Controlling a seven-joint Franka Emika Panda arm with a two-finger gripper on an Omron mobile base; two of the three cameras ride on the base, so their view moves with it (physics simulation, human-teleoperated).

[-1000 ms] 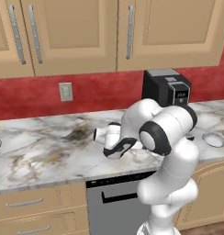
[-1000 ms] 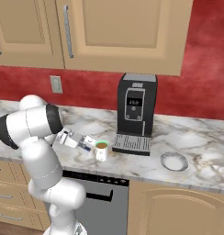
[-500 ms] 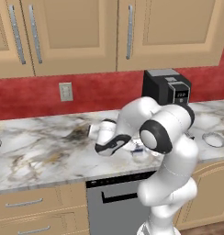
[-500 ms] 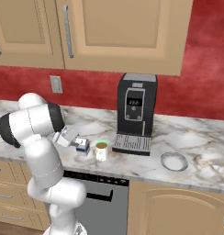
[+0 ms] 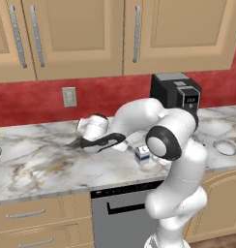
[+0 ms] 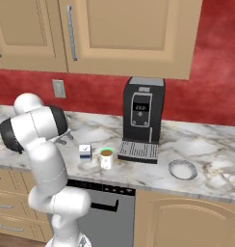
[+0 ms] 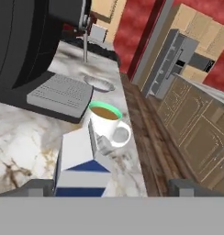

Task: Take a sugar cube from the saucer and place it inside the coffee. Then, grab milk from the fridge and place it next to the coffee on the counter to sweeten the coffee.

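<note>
Coffee (image 7: 106, 112) brown-filled beside upright milk (image 7: 81, 165) on counter (image 6: 206, 169); hand (image 7: 109, 187) wide apart, empty.

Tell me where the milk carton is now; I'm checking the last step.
The milk stands upright on the counter, just left of the coffee in the right base view, near the front edge.

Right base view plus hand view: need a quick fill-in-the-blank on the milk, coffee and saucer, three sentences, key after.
1. The milk stands upright on the ___.
2. The mug nearest the milk is the coffee, with a ___ rim.
3. The saucer lies on the far side of the black coffee ___ from the mug.

Missing words: counter; green; machine
</note>
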